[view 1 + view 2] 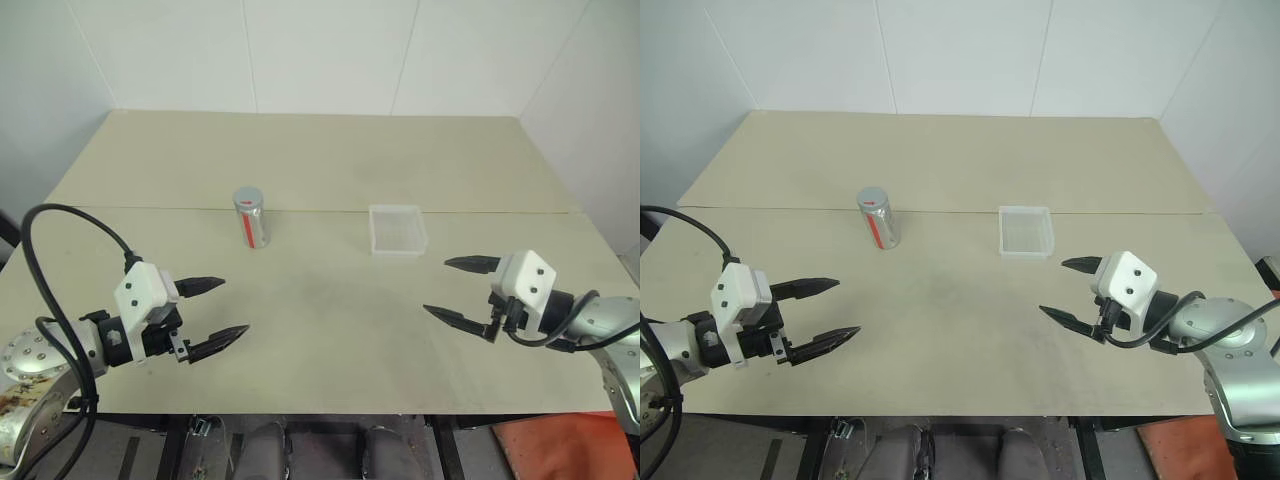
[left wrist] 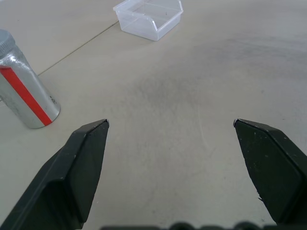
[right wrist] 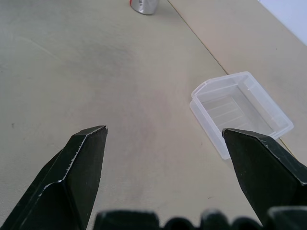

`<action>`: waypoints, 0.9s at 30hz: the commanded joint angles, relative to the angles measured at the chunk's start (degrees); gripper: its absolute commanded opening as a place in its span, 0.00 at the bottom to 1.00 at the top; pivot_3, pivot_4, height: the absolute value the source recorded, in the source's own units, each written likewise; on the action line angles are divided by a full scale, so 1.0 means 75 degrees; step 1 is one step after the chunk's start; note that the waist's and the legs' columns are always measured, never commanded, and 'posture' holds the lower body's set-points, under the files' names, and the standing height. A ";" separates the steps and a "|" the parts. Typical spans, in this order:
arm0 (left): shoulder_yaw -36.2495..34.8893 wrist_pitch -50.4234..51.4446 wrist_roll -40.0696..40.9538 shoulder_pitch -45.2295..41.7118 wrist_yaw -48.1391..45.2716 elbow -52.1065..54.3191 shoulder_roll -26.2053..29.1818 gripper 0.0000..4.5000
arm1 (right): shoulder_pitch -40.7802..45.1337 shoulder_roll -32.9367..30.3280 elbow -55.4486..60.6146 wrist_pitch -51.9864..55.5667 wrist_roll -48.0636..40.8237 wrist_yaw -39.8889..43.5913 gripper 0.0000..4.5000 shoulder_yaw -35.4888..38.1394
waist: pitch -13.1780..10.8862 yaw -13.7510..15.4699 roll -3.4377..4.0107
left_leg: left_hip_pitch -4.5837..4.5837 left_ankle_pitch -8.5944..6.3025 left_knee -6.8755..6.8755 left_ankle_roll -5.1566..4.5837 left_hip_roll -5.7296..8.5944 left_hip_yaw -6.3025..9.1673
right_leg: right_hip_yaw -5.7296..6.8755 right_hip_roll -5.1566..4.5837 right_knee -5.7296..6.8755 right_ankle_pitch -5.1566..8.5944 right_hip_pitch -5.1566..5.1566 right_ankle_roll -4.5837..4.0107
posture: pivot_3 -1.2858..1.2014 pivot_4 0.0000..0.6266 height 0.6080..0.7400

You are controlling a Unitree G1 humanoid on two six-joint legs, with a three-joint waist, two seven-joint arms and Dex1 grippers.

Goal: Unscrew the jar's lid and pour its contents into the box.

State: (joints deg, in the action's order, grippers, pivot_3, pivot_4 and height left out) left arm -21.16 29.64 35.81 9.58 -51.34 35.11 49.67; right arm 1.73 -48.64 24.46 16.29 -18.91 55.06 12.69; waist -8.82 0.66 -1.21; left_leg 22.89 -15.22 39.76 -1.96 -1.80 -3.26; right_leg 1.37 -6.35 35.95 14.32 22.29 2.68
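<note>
Jar (image 1: 250, 217) is stood upright, lid (image 1: 248, 196) on, left of box (image 1: 398, 229); left gripper (image 1: 222, 308) and right gripper (image 1: 448, 288) are held released, nothing grasped.

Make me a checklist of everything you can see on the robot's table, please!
Surface: tan table, a seam across it, faint dark smudges.
Job's things: silver jar with red stripe, upright, grey lid on; clear box to its right, apart from it.
Clutter: nothing seen.
Grippers: left tool and right tool open, holding nothing.
Cables: black cable looping over the left arm.
Surroundings: white walls.
</note>
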 commanded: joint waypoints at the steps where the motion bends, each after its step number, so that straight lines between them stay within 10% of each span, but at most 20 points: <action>1: -0.0129 -0.0226 -0.0127 0.0034 0.0021 0.0060 -0.0030 1.00 | -0.0003 -0.0099 0.0138 -0.0230 -0.0106 0.0032 0.99 0.0288 | 0.0000 0.0002 0.0000 | 0.0000 0.0000 -0.0001 0.0000 0.0000 -0.0001 | 0.0000 0.0000 0.0000 0.0000 0.0001 0.0000 | 0.52 0.24 1.00; 12: 0.0621 -0.0743 -0.1460 -0.0229 0.1090 -0.0371 -0.0663 1.00 | 0.0155 0.0067 0.0142 -0.0166 -0.0111 -0.0154 0.99 0.0051 | 0.0000 0.0006 0.0000 | -0.0004 -0.0001 -0.0002 -0.0001 0.0002 -0.0006 | -0.0008 0.0000 0.0000 -0.0001 -0.0001 -0.0001 | 0.52 0.24 1.00; 27: 0.2317 -0.2258 -0.4310 -0.2259 0.5078 -0.3033 -0.4346 1.00 | 0.1016 0.1113 0.0524 0.0226 0.0313 -0.1270 0.99 -0.1271 | 0.0003 0.0002 -0.0008 | 0.0004 -0.0001 0.0004 -0.0003 0.0007 -0.0007 | -0.0016 0.0002 0.0007 -0.0006 0.0008 0.0002 | 0.52 0.24 1.00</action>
State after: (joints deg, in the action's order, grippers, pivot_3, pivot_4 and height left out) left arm -3.66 14.82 5.34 -6.72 -15.06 12.40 17.29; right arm 8.35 -40.26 26.08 17.66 -16.05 46.57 2.57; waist -8.80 0.68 -1.27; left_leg 22.91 -15.24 39.78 -1.98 -1.74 -3.31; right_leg 1.25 -6.34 36.00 14.27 22.35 2.70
